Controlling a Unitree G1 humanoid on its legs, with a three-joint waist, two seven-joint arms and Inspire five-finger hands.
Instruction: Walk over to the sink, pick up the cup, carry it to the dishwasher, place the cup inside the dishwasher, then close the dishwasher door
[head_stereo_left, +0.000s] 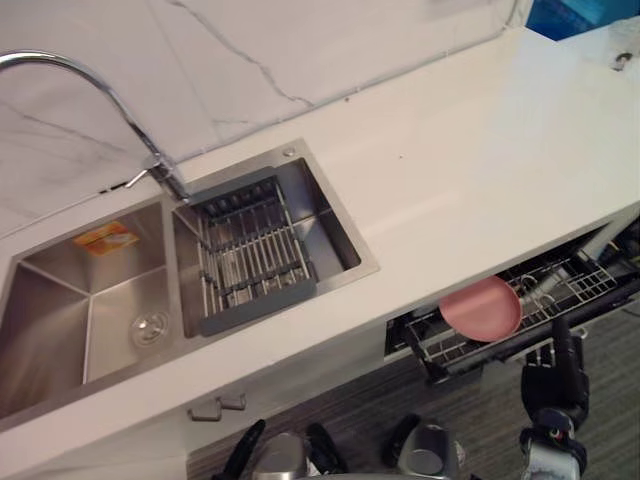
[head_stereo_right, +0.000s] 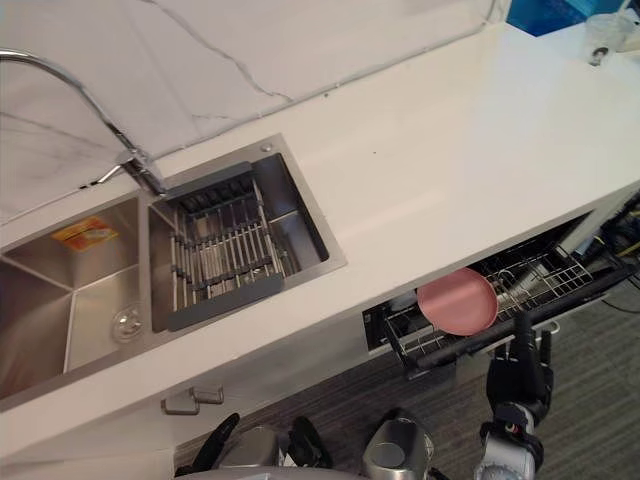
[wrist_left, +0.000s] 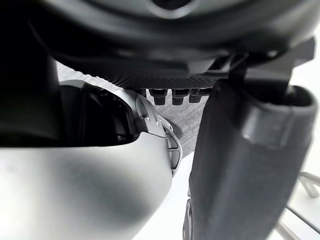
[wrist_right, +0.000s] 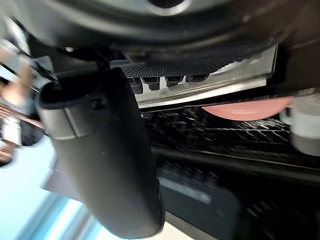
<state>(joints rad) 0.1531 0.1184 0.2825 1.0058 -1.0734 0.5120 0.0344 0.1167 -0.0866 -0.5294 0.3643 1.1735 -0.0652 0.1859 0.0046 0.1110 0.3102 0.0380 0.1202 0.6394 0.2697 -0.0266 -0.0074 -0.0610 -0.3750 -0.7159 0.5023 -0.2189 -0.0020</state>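
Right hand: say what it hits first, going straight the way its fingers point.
Probably the front edge of the pulled-out dishwasher rack, right of the pink plate: the right hand points forward and somewhat down at it. Depth is unclear.

Brushed-steel sink (head_stereo_left: 50, 330), glossy white counter (head_stereo_left: 480, 170) — matt pink plate (head_stereo_left: 482, 308)

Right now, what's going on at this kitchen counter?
The robot faces a white counter with a steel sink. Its right hand, open and empty, is raised just below the front of the pulled-out dishwasher rack, where a round pink dish sits. The left hand hangs low, idle.
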